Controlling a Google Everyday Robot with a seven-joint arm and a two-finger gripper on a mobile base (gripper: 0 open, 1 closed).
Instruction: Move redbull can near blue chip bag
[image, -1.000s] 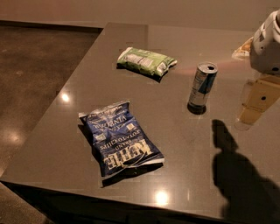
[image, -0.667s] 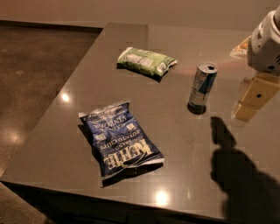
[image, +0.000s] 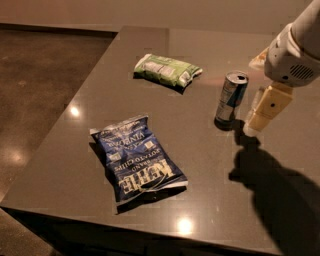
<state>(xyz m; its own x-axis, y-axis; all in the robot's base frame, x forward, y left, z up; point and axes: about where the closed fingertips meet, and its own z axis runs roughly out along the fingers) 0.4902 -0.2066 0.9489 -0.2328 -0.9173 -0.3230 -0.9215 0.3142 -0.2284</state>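
The redbull can (image: 231, 98) stands upright on the tabletop (image: 200, 165), toward its far right part, with its long axis vertical and its silver top facing up. It lies well apart from the blue chip bag (image: 137, 162), which lies flat nearer the front edge (its white lettering reads upside down from this view) with its long axis running from far left to near right. A green-and-white snack bag (image: 167, 70) lies farther back, left of the can. The gripper (image: 254, 95) hangs at the right, just beside the can. Its cream fingers (image: 269, 106) are spread apart and grasp nothing; the can sits to their left, outside the gap, close to the nearer finger's tip but not touching
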